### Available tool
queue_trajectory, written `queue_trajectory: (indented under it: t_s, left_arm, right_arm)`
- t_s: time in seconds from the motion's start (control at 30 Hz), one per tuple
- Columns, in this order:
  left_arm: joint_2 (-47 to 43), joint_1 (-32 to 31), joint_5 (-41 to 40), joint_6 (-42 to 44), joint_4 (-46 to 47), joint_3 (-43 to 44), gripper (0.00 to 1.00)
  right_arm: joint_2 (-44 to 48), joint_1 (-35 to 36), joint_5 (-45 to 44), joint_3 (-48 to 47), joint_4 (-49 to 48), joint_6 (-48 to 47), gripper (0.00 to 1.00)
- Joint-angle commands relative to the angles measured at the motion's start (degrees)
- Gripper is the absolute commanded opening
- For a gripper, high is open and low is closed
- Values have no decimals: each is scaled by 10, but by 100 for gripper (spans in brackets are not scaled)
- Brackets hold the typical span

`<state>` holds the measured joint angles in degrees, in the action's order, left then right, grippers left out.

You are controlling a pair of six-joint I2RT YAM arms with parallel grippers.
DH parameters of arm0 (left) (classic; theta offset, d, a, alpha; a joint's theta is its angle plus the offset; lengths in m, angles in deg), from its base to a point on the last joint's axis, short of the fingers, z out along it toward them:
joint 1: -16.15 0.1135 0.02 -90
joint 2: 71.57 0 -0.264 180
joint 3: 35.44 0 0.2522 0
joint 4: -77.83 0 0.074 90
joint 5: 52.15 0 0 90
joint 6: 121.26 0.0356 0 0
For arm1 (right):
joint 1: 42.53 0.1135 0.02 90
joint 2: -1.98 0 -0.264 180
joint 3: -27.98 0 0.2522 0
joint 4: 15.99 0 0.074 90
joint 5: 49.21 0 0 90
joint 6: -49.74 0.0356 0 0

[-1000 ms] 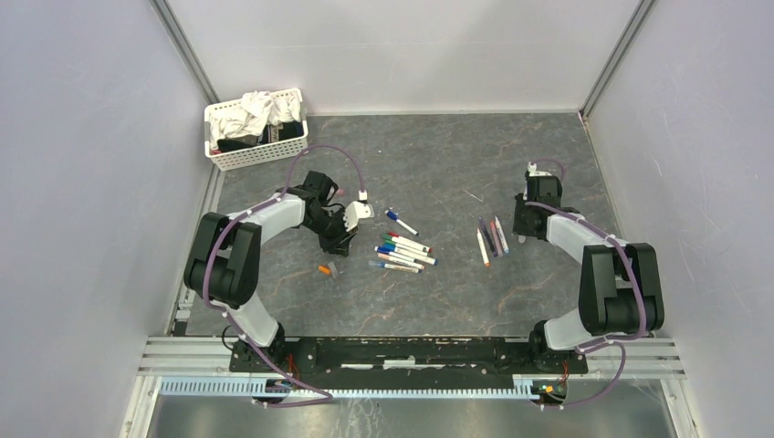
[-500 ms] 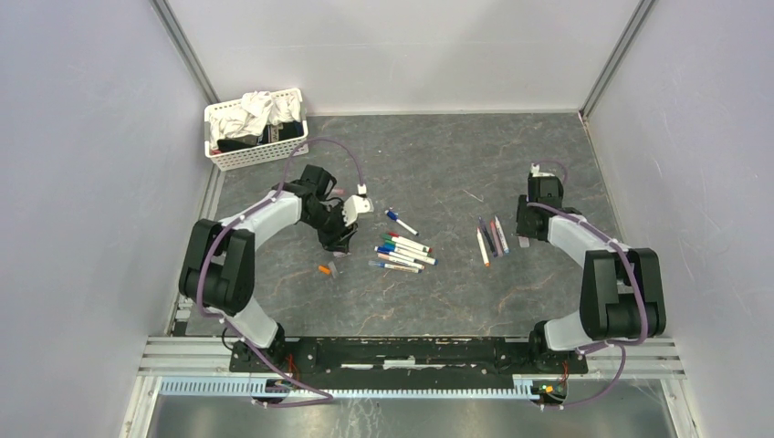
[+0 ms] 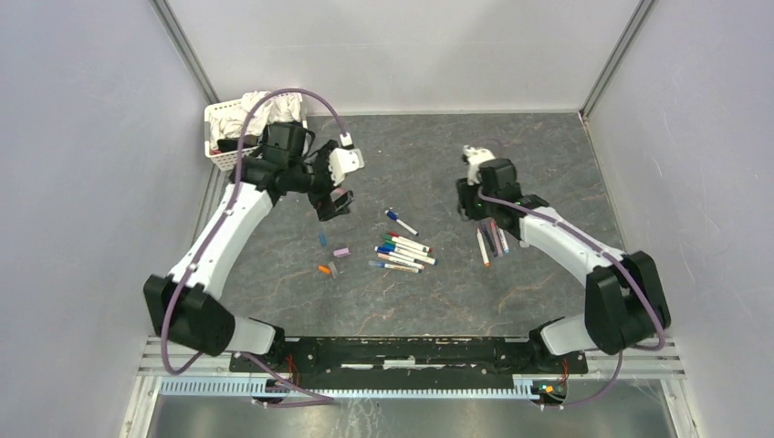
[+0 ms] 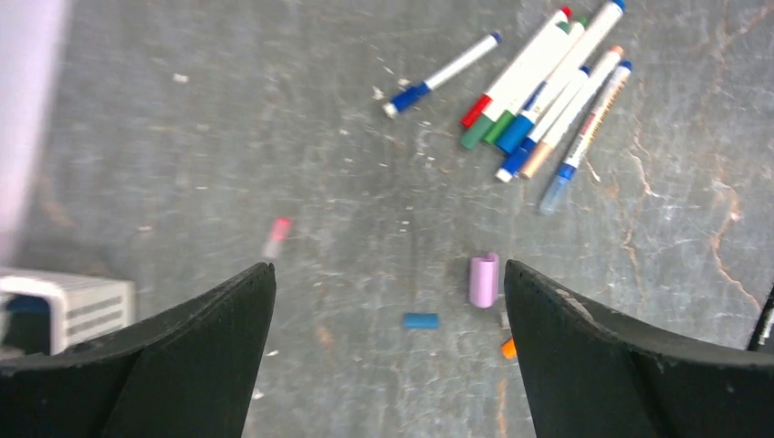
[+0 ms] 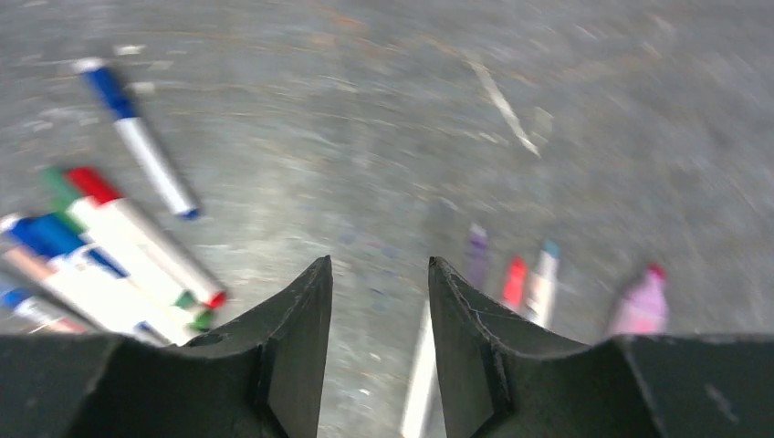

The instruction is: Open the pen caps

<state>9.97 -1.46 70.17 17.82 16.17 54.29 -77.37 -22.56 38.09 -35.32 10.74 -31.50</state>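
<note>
Left gripper [image 4: 388,269] raised (jaws spread), purple cap [image 4: 484,280] dropped

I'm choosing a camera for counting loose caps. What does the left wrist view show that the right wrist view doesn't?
Only left wrist: a loose purple cap, a blue cap and an orange cap, plus a corner of the white basket. Only right wrist: a separate row of pens with purple, red and blue ends. Both: the pen cluster and the lone blue-capped pen beside it.
</note>
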Motion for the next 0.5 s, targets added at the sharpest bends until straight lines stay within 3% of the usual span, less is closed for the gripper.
queue_trajectory:
  t_s: [0.0, 0.2, 0.3, 0.47]
  left_arm:
    - [-73, -1, -34, -31, -28, 65, 100]
    - [-182, 15, -138, -119, 68, 43, 100]
    - [-179, 17, -166, -122, 42, 33, 100]
    - [-168, 17, -139, -104, -22, 16, 100]
  right_arm:
    - [-63, 68, 101, -81, -30, -58, 48]
    - [-179, 146, 109, -181, -10, -110, 48]
    - [-234, 169, 102, -215, 0, -126, 46]
    - [-299, 187, 88, -259, 6, -133, 42]
